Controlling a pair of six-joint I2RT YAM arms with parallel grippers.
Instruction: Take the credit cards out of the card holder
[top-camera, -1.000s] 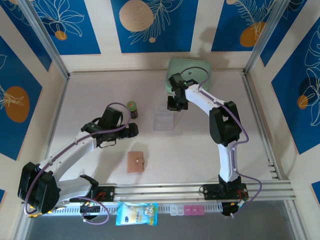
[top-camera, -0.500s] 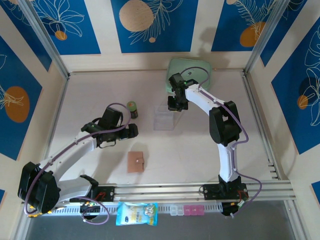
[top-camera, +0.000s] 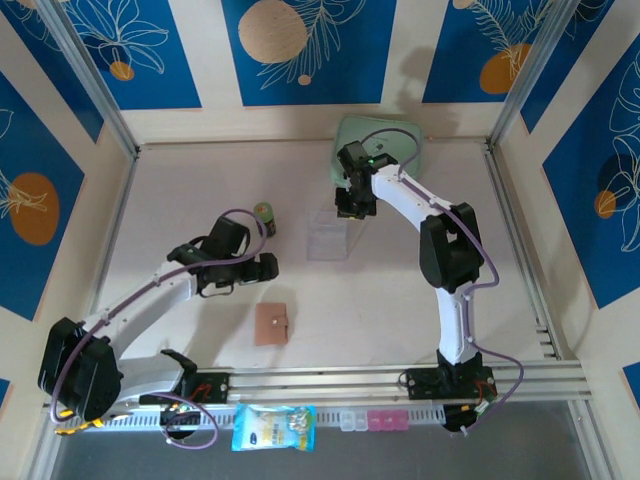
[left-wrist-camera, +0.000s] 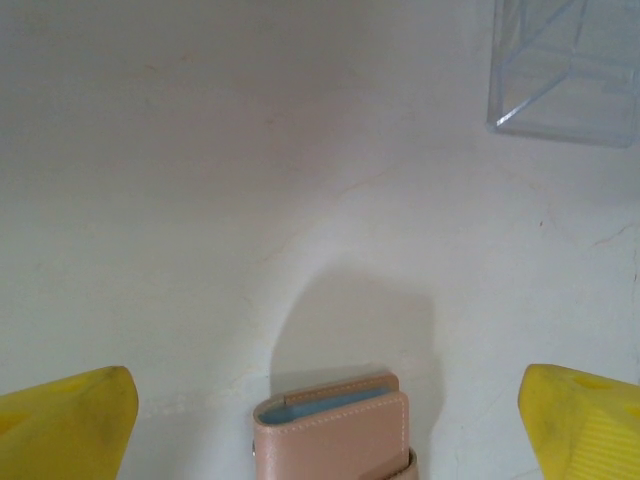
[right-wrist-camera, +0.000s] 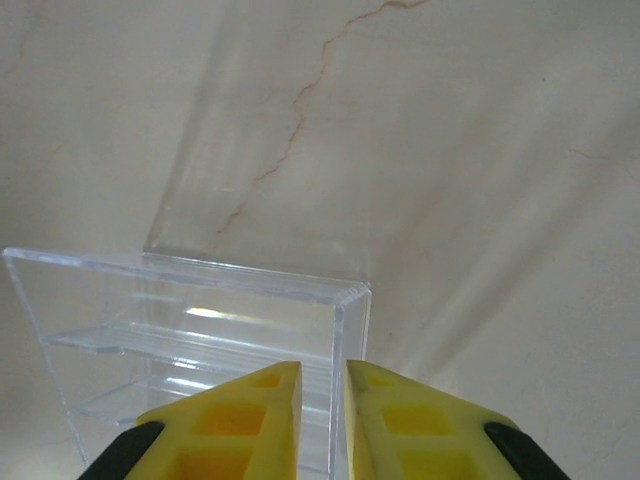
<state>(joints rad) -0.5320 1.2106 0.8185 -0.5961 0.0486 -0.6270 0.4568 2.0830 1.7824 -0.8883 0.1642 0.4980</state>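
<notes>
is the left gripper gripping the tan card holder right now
No, the left gripper has its yellow fingers wide apart, with the card holder lying between them, clear of both.

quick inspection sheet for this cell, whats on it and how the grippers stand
surface: pale table, faint hairline marks
job's things: card holder closed, lying flat near the front rail
clutter: clear tray, small green jar, mint-green case, snack packet
grippers: left gripper wide open near the holder; right gripper slightly parted over the tray, nothing between
cables: purple cables looped along both arms
surroundings: blue leaf-print wall panels
</notes>
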